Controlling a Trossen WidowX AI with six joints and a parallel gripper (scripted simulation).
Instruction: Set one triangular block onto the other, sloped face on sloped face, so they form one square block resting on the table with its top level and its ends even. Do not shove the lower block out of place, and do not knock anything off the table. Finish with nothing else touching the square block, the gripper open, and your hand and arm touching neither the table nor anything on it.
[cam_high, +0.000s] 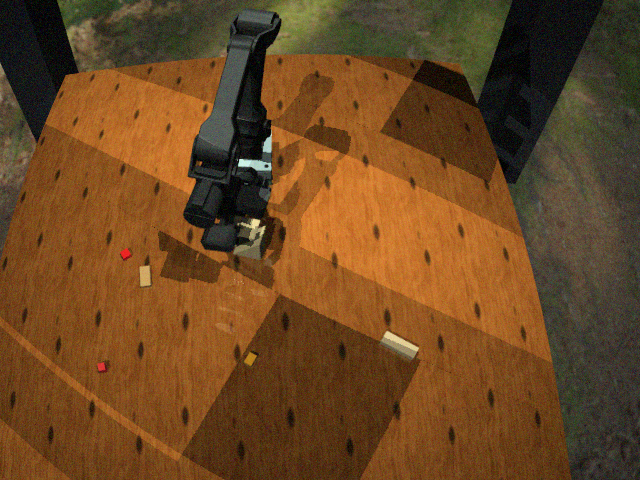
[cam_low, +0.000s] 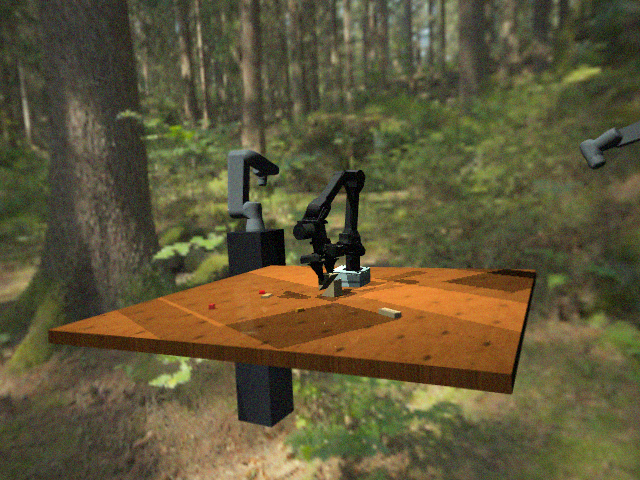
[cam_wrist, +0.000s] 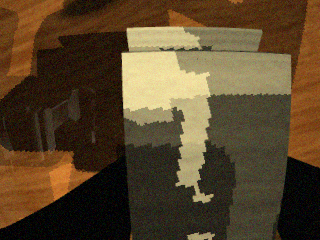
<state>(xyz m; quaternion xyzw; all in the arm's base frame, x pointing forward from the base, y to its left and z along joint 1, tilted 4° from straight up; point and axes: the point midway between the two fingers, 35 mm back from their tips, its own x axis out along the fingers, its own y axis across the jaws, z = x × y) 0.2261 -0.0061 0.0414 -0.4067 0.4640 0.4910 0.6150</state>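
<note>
Pincer clamped on the upper triangular block, held low over the lower triangular block near counter center; contact between them unclear. Tan bar sits at 4 o'clock from the blocks, well apart, yellow cube at 6 o'clock.

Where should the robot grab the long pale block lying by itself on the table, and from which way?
I'd take the long pale block from straight above, with the gripper's fingers across its narrow width, on the two long sides near the middle. It lies flat, with open table all round it. Right now the gripper is shut on a triangular block.
</note>
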